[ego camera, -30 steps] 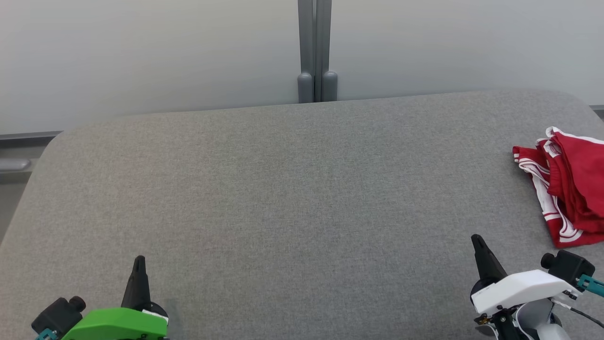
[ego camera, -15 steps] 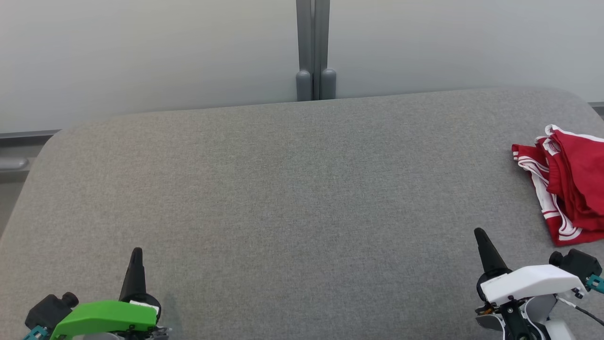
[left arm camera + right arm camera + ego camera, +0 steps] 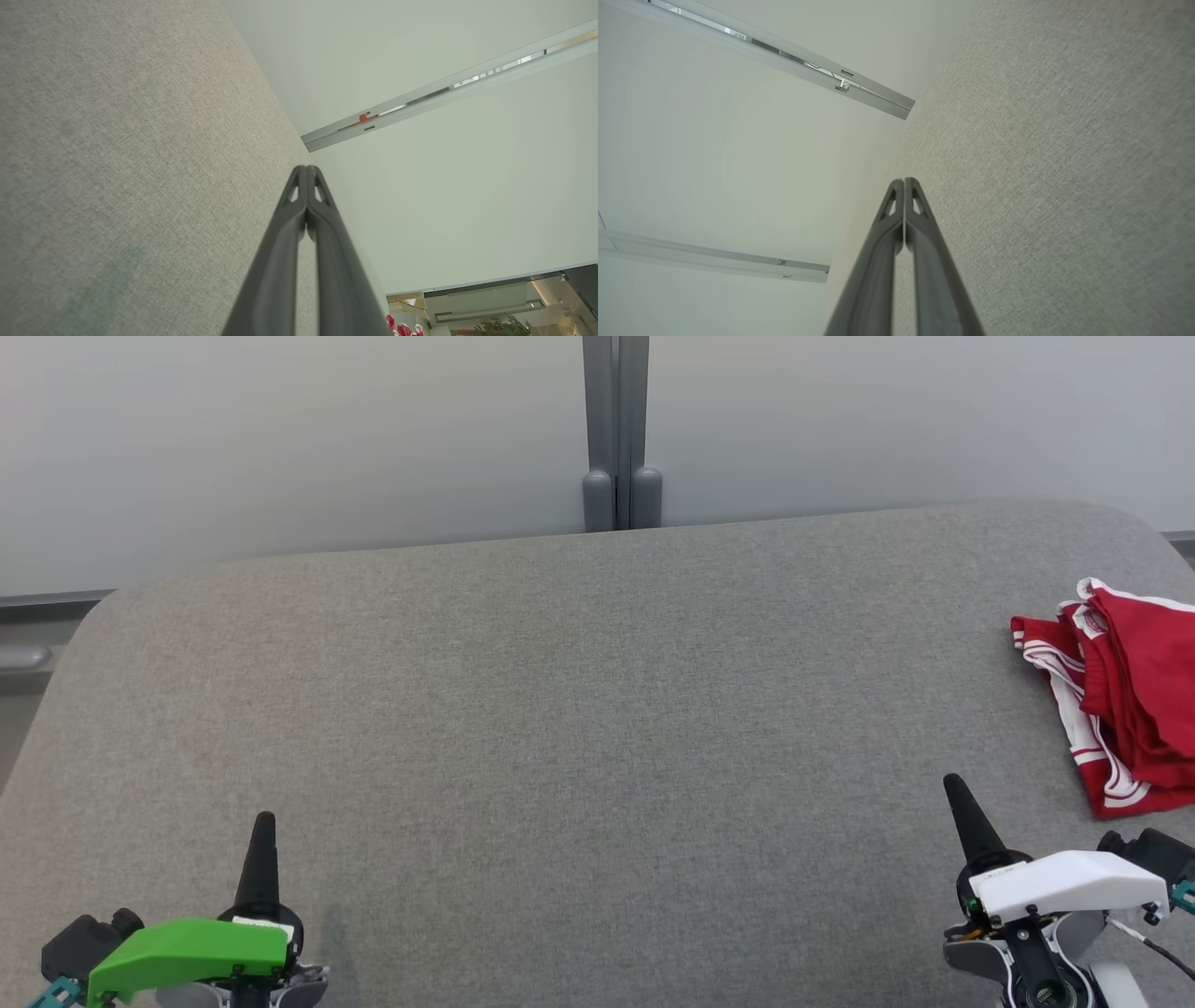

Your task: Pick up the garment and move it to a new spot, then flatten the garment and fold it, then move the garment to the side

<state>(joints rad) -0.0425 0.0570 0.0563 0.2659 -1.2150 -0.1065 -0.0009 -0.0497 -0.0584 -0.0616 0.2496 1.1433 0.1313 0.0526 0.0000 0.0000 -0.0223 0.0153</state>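
Observation:
The garment [image 3: 1130,700], red with white stripes, lies crumpled at the far right edge of the grey padded table [image 3: 579,709], partly cut off by the head view's border. My left gripper [image 3: 263,821] with its green housing hovers at the lower left, shut and empty; its own wrist view shows the tips pressed together [image 3: 306,169]. My right gripper [image 3: 952,784] with its white housing sits at the lower right, just below and left of the garment, apart from it. Its tips meet too [image 3: 904,181], holding nothing.
A pale wall with a grey vertical post [image 3: 616,429] stands behind the table's far edge. The table's rounded corners fall away at the far left and far right. A sliver of red cloth [image 3: 397,328] shows at the bottom of the left wrist view.
The head view has shifted slightly, so the table sits a little higher in the picture. Both grippers' housings have risen slightly from the bottom edge, still shut. The garment lies as before.

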